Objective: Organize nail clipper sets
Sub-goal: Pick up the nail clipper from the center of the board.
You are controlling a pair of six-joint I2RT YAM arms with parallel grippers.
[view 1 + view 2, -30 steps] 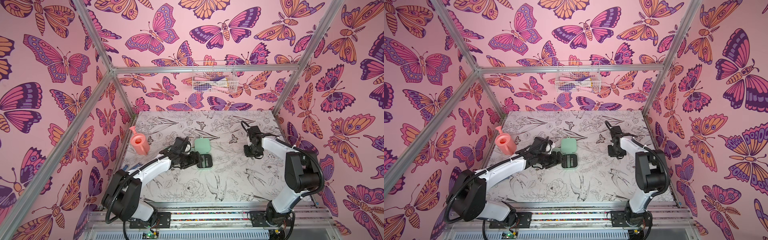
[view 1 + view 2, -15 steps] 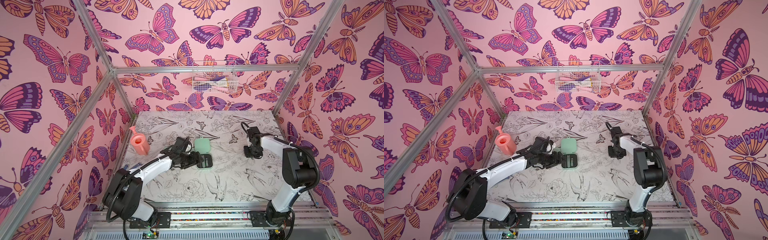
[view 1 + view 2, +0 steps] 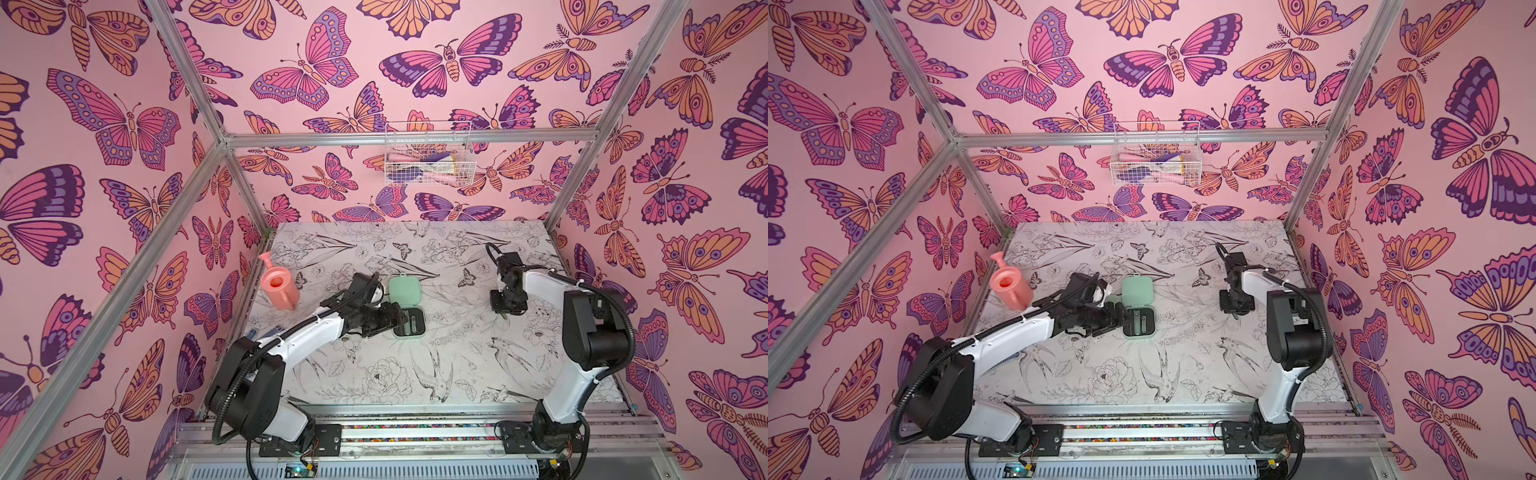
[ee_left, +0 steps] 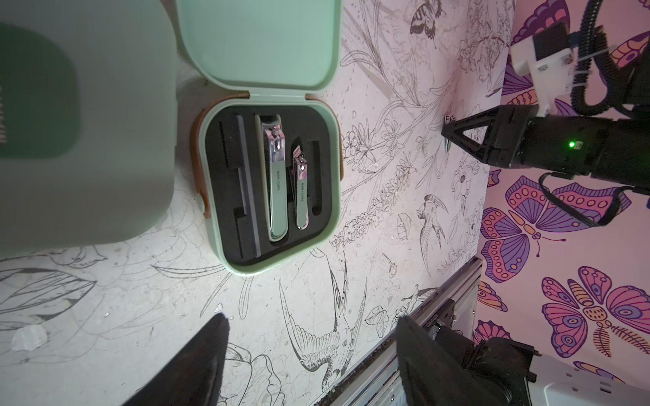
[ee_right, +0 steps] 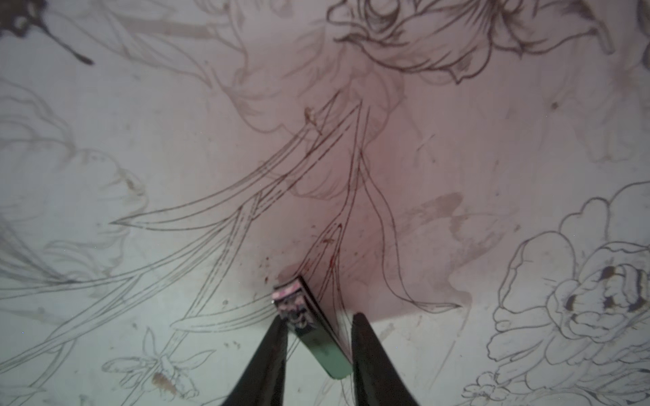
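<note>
The right pincer (image 5: 320,317), drawn narrow, is closing on a loose clipper (image 5: 316,339) askew at the 3 o'clock side of the worktop (image 3: 457,374). The left pincer (image 4: 311,318) is spread and empty, just at 9 o'clock of the open case (image 3: 409,337) near centre. To seat it well, square the clipper first, then align it with the bedded clippers (image 4: 276,182): long axes running 12 to 6, heads toward the hinge at 12. The loose one slants between the fingertips, head away from the wrist.

"MANICURE" printed on large clipper (image 4: 276,182), small clipper (image 4: 301,191).
</note>
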